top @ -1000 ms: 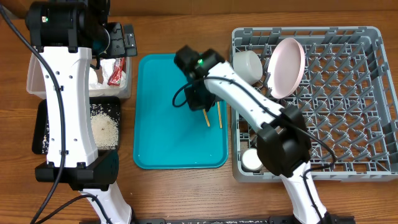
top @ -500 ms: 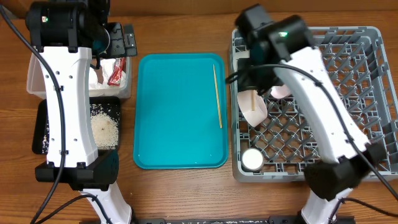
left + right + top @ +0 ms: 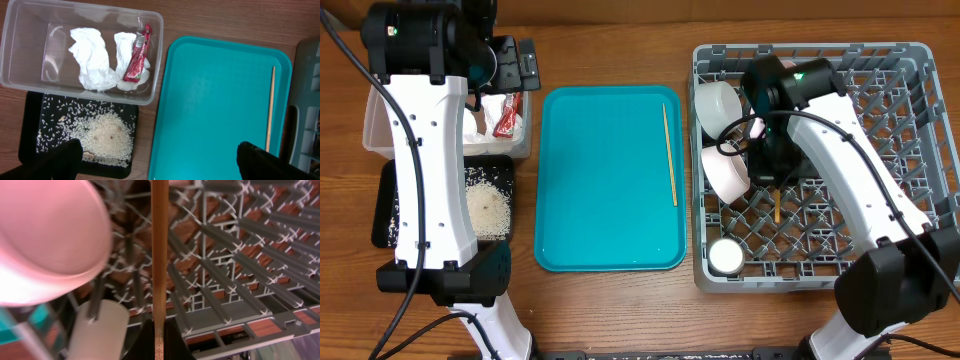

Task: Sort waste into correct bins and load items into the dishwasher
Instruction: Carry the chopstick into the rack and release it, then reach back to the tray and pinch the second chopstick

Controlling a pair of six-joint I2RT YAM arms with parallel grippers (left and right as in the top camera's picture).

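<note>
My right gripper (image 3: 775, 170) is shut on a wooden chopstick (image 3: 159, 255) and holds it over the grey dish rack (image 3: 880, 150); one end shows in the overhead view (image 3: 777, 206). A pale-pink bowl (image 3: 50, 240) stands just left of it. A white bowl (image 3: 718, 104) (image 3: 726, 172) and a small white cup (image 3: 725, 257) sit along the rack's left side. The second chopstick (image 3: 669, 155) lies on the teal tray (image 3: 600, 180). My left gripper (image 3: 160, 167) is open and empty, high above the clear tub (image 3: 20, 65), which holds white napkins (image 3: 92, 57) and the red wrapper (image 3: 137, 55).
The black tray (image 3: 30, 145) with a heap of rice grains (image 3: 105, 140) lies in front of the clear tub. The left arm's white links cover part of both bins in the overhead view. The rack's right half (image 3: 910, 220) holds only upright pegs.
My right gripper took one chopstick from the teal tray, carried it right over the rack's back left corner, then moved to the rack's middle left. The left arm has not moved.
</note>
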